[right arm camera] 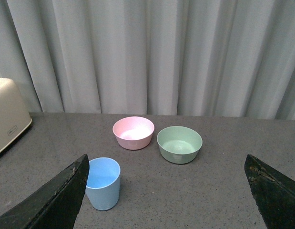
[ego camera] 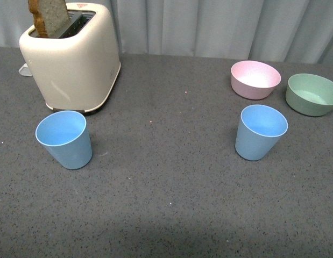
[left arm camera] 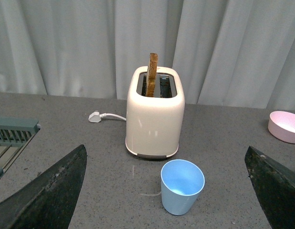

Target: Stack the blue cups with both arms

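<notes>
Setting: a mock kitchen set up on a test bench.

Evidence:
- The bench [ego camera: 171, 215] has a dark grey speckled worktop of the kitchen-counter type.
- A cream two-slot toaster [ego camera: 72, 59] stands at the far left corner, with a bread slice [ego camera: 48, 16] upright in one slot. Its white plug [left arm camera: 94, 116] lies on the worktop.
- A grey-green slatted rack [left arm camera: 11, 136] sits at the left edge.
- Plastic tableware is present: a pink bowl [ego camera: 255, 79] and a green bowl [ego camera: 312, 94] near the far right corner, plus two blue cups [ego camera: 65, 138] [ego camera: 260, 131].
- A pleated pale grey curtain [ego camera: 209, 27] closes off the far edge (a backdrop, not a kitchen wall), which indicates a lab.
</notes>
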